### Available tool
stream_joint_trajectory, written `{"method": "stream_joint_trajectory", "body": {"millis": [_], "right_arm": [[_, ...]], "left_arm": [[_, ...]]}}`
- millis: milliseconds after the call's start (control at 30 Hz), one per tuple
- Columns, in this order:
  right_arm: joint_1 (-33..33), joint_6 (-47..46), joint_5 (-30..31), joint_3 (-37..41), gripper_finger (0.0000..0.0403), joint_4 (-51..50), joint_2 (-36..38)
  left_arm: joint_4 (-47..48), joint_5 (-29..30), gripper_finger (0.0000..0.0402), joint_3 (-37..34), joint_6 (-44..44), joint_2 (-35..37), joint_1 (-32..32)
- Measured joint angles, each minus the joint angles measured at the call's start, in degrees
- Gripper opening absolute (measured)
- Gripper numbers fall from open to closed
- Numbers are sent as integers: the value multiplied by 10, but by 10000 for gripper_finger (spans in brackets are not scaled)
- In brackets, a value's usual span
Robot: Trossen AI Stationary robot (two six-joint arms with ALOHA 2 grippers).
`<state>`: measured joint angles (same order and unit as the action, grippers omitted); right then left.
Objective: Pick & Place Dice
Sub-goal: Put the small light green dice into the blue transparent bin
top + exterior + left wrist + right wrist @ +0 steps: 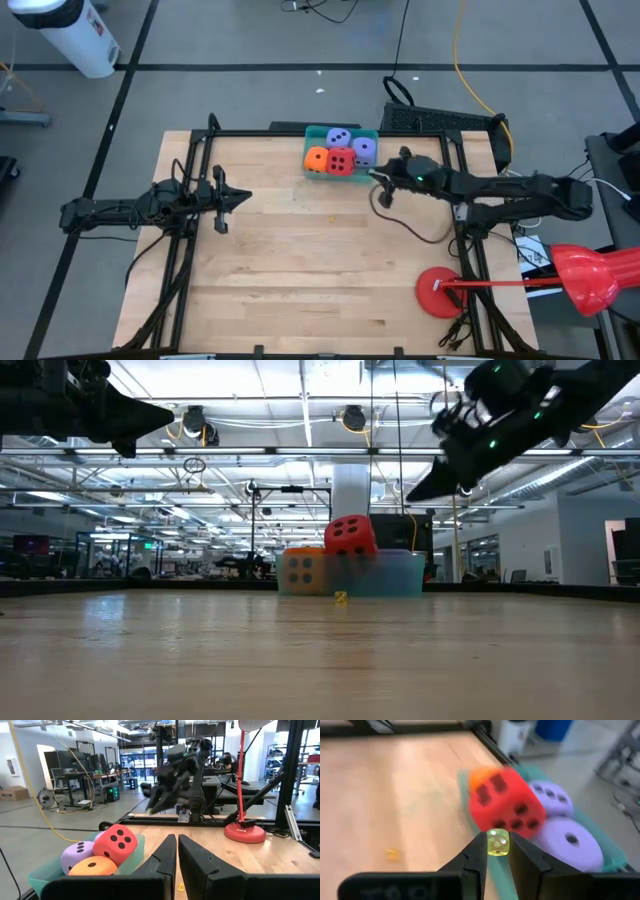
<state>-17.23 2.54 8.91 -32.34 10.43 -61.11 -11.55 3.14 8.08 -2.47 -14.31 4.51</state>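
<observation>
A teal tray [311, 131] at the table's far middle holds the soft dice: an orange one [316, 159], a red one [341, 161] and two purple ones [339, 138] [366, 150]. The red die rests on top of the others [351, 535]. My right gripper [497, 845] hovers just right of the tray [376, 176], shut on a tiny translucent yellow die [497, 842]. My left gripper [246, 199] waits at the table's left, shut and holding nothing, high above the wood [177, 851]. My right gripper pinches the tiny yellow die's two opposite faces [497, 849] between its fingertips [479, 851], at their free ends only. The fingers come from the table's right, slanting slightly down. The die is lifted clear of the table, in front of the red die.
A second tiny yellow piece [341, 598] lies on the wood near the tray [391, 853]. A red round lamp base [440, 293] stands at the near right corner, with its red head [585, 276] off the table. Black frame rails [190, 150] border the table.
</observation>
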Motion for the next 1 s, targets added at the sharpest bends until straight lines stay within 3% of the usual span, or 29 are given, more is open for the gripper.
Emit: {"method": "stream_joint_trajectory", "body": {"millis": [233, 567, 667, 833, 1000], "right_arm": [[-62, 2, -1, -1, 50, 74, -108], [-98, 4, -17, -1, 83, 126, -209], [-97, 23, -17, -1, 118, 133, -224], [-78, 66, -14, -1, 214, 152, -221], [-59, 115, 30, -1, 286, 145, -216]], "left_arm": [[-1, 0, 31, 0, -2, 0, 0], [-2, 0, 31, 0, -2, 0, 0], [-2, 0, 31, 0, -3, 0, 0], [-3, 1, 31, 0, -5, 0, 0], [-3, 4, 31, 0, -7, 0, 0]]}}
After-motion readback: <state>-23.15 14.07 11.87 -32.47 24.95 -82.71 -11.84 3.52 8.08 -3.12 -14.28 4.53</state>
